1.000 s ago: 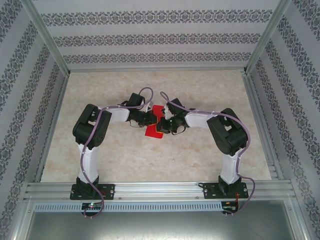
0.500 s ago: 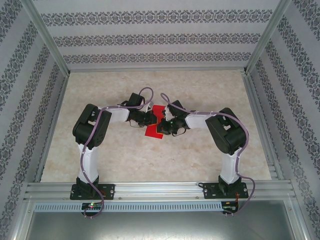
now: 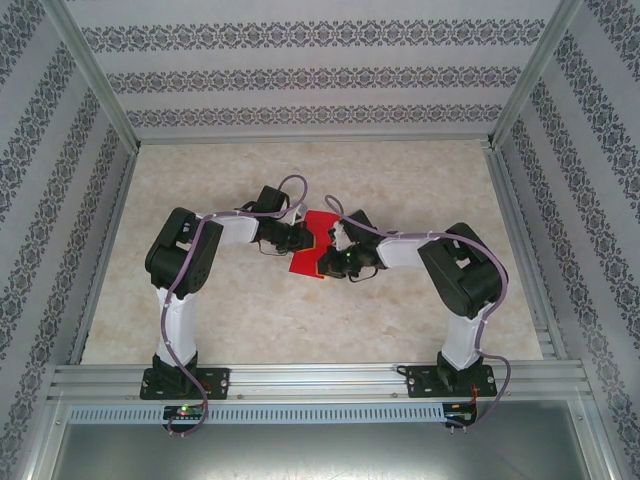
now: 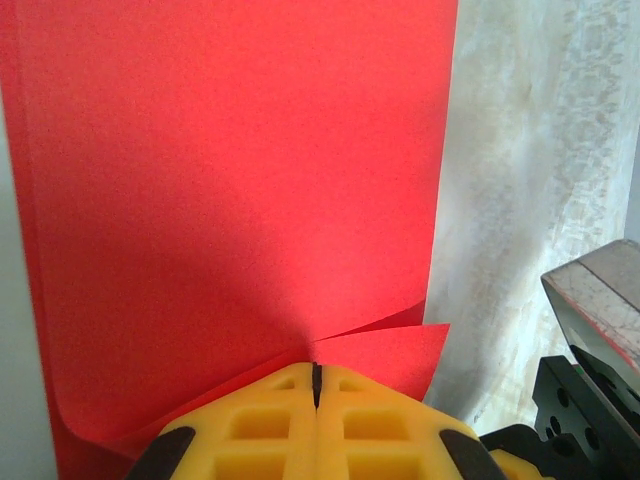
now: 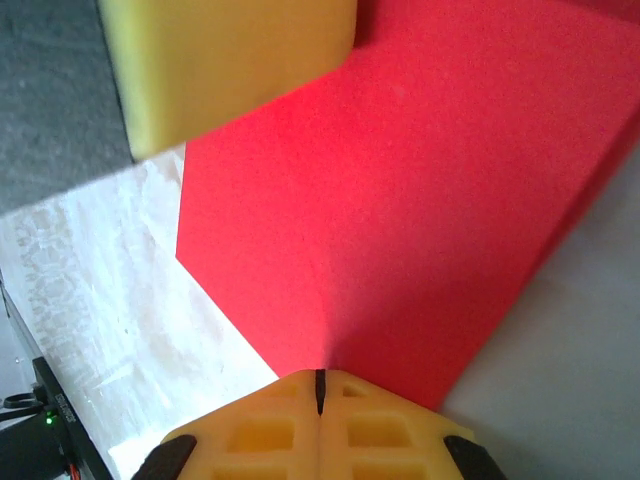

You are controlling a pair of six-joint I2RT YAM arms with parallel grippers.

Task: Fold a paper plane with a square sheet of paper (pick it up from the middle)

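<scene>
The square sheet of paper (image 3: 314, 246) is bright red and held above the table's middle between both grippers. In the left wrist view the sheet (image 4: 230, 170) stands as a tall panel, and two layers fan out at the tips of my left gripper (image 4: 316, 375), which is shut on it. The right wrist view has the sheet (image 5: 420, 200) running away from my right gripper (image 5: 320, 385), shut on its near edge. From above, the left gripper (image 3: 298, 238) and right gripper (image 3: 336, 257) face each other across the paper. The paper plane is not yet made.
The marble-patterned table (image 3: 400, 180) is bounded by patterned walls and aluminium rails (image 3: 300, 380) along the near edge. The left gripper's yellow finger (image 5: 230, 60) hangs at the top of the right wrist view. Part of the right arm (image 4: 600, 340) sits close beside the left gripper.
The right arm has swung its wrist slightly nearer and to the right, and the red sheet has turned a little with it. The left arm has stayed put. Both grips held.
</scene>
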